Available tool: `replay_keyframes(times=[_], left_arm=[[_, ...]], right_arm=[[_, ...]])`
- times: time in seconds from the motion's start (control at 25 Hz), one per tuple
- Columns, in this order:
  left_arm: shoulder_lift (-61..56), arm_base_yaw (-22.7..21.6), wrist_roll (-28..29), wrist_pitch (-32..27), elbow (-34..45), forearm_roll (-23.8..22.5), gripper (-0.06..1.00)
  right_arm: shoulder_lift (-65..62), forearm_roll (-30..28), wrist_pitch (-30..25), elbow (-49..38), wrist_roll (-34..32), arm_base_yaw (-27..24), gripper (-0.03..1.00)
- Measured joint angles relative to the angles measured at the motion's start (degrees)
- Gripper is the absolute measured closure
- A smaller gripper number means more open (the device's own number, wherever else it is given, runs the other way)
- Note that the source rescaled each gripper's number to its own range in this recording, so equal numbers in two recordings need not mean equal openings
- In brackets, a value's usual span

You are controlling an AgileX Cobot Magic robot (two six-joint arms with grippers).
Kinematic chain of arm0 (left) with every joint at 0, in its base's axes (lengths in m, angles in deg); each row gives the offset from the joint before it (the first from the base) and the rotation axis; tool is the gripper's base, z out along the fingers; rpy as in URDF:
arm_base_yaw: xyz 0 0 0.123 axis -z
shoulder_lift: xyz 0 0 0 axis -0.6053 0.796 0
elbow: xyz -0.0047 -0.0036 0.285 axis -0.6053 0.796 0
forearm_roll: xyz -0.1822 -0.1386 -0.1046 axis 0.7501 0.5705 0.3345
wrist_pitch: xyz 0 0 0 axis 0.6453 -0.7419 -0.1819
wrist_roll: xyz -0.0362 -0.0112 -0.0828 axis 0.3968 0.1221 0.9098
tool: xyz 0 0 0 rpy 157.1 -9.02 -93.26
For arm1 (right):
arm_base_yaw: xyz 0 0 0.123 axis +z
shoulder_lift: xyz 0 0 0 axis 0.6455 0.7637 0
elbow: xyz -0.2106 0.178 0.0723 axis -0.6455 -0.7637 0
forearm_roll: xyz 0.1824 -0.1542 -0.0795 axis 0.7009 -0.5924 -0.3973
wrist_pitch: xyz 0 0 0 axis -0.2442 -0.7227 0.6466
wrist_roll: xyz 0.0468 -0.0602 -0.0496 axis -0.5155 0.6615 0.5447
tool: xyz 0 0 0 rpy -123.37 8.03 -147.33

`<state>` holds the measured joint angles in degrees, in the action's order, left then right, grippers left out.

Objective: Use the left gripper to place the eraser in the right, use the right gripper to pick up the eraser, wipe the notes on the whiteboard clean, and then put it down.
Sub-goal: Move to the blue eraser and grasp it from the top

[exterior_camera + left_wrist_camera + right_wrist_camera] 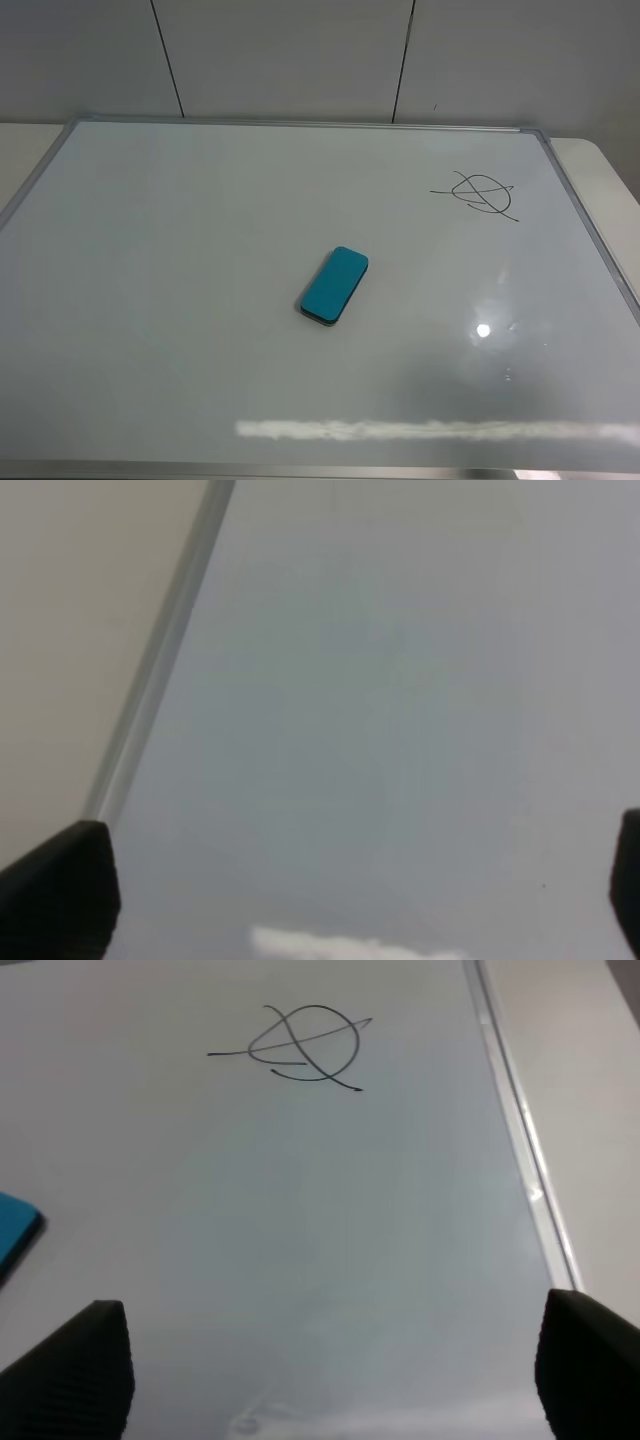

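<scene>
The teal-blue eraser (335,285) lies flat near the middle of the whiteboard (180,260). One corner of the eraser (14,1230) shows in the right wrist view. The notes (483,194), a black circle crossed by strokes, sit at the board's far right and also show in the right wrist view (305,1045). Neither arm shows in the exterior high view. My left gripper (340,900) is open and empty over bare board (400,730) near its left frame. My right gripper (330,1375) is open and empty over the board (350,1260), short of the notes, with the eraser off to one side.
The board's silver frame (590,225) runs along its edges and shows in the left wrist view (160,660) and the right wrist view (520,1130). A beige table (25,140) lies under the board. A panelled wall (300,50) stands behind.
</scene>
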<state>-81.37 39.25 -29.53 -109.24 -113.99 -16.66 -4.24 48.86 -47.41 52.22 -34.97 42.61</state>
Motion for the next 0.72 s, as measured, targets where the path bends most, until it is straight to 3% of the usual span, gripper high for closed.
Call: replay_keyframes(times=[0.16,0.28,0.44,0.6,0.72], left_arm=[[0.0,0.0,0.0,0.0,0.0,0.0,-0.05],[0.0,0.0,0.0,0.0,0.0,0.0,-0.05],[0.0,0.0,0.0,0.0,0.0,0.0,-0.05],[0.0,0.0,0.0,0.0,0.0,0.0,-0.05],[0.0,0.0,0.0,0.0,0.0,0.0,-0.05]], right_arm=[[8.42,2.49,-1.7,4.3,0.12,0.0,0.36],[23.88,5.52,-7.12,10.93,0.18,0.0,0.36],[38.53,9.16,-7.84,16.43,-1.38,0.0,0.36],[48.98,12.44,-7.68,19.86,-9.88,2.65,0.36],[53.94,13.16,-5.41,21.31,-18.72,8.64,0.36]])
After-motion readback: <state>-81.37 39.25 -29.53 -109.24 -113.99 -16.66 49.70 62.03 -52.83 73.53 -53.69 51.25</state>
